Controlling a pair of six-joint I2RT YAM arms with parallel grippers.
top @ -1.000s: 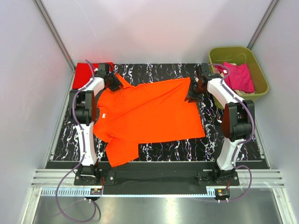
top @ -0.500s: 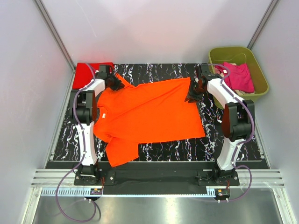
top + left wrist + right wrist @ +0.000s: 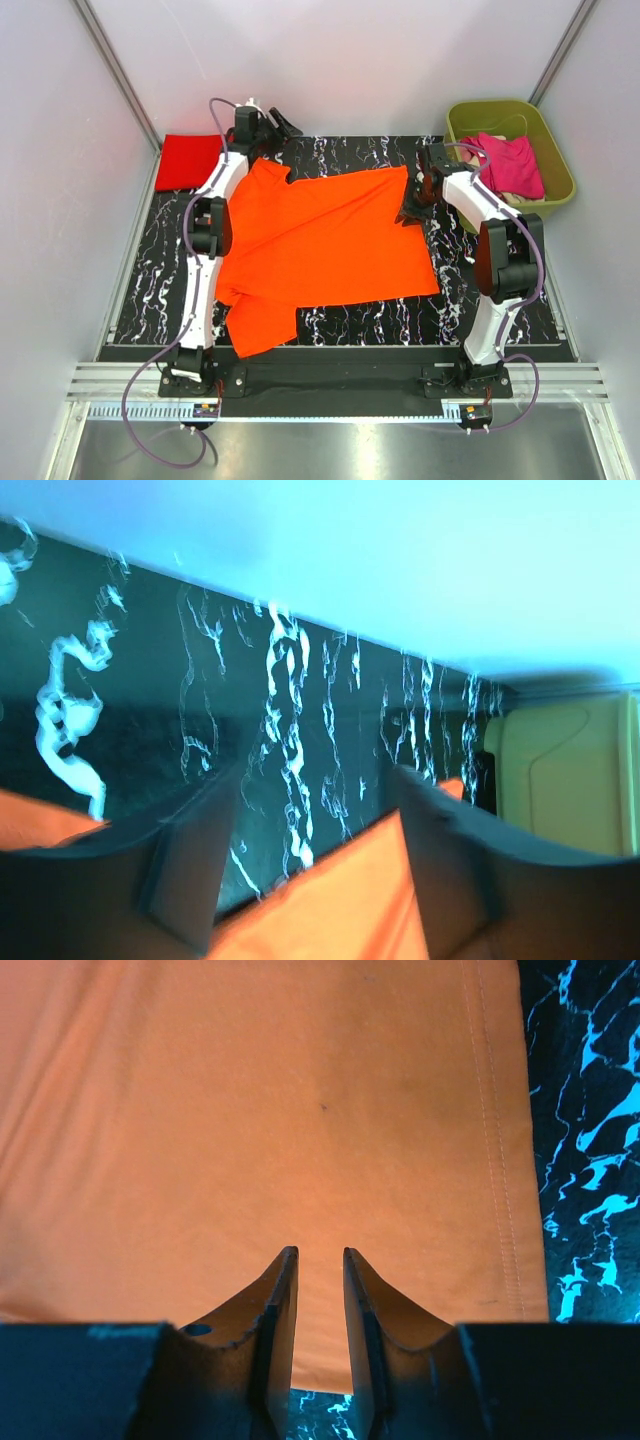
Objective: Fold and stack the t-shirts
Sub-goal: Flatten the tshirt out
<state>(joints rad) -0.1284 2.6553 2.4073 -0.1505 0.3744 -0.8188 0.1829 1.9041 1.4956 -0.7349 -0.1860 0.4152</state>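
An orange t-shirt (image 3: 320, 235) lies spread flat on the black marbled table (image 3: 140, 290). My left gripper (image 3: 284, 124) is open and empty, raised above the table's back edge beyond the shirt's top left corner. In the left wrist view its fingers (image 3: 190, 850) stand wide apart (image 3: 315, 810) with orange cloth (image 3: 340, 900) below them. My right gripper (image 3: 412, 208) hovers low over the shirt's top right corner. In the right wrist view (image 3: 318, 1252) its jaws have only a narrow gap, with flat orange cloth (image 3: 300, 1110) beneath and nothing between them.
A folded red t-shirt (image 3: 186, 160) lies at the back left corner. A green bin (image 3: 497, 106) with pink garments (image 3: 512, 165) stands at the back right, and shows in the left wrist view (image 3: 565, 770). Grey walls close in the table.
My left arm has let go of the shirt's left shoulder and swung up and back towards the rear wall. The shirt's top left corner shifted slightly right. The right arm has not moved.
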